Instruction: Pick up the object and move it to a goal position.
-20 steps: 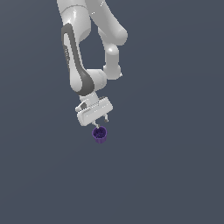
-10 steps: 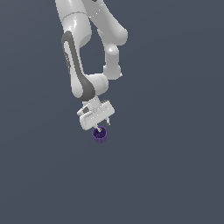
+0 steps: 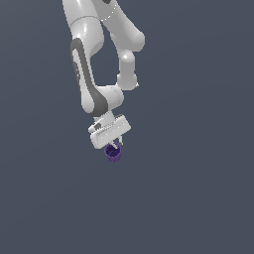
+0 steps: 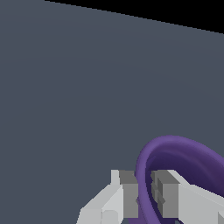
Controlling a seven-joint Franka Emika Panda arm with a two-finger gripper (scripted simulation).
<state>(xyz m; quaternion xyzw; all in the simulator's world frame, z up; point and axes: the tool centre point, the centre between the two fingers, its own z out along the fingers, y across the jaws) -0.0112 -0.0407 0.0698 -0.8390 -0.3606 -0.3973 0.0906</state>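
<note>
The object [image 3: 113,153] is a small dark purple cup with a hollow top, standing just under the white gripper [image 3: 114,147] in the exterior view. The gripper is shut on the cup's rim. In the wrist view the purple rim [image 4: 151,159] runs between the two grey fingertips [image 4: 128,192], one inside the cup and one outside, with the gripper [image 4: 144,194] closed on the wall. The lower part of the cup is cut off in the wrist view.
The white arm [image 3: 92,64] reaches down from the top of the exterior view. A plain dark grey surface [image 3: 198,198] fills everything around it.
The gripper has moved slightly down and the wrist has tilted a little; the fingers have closed on the cup's rim.
</note>
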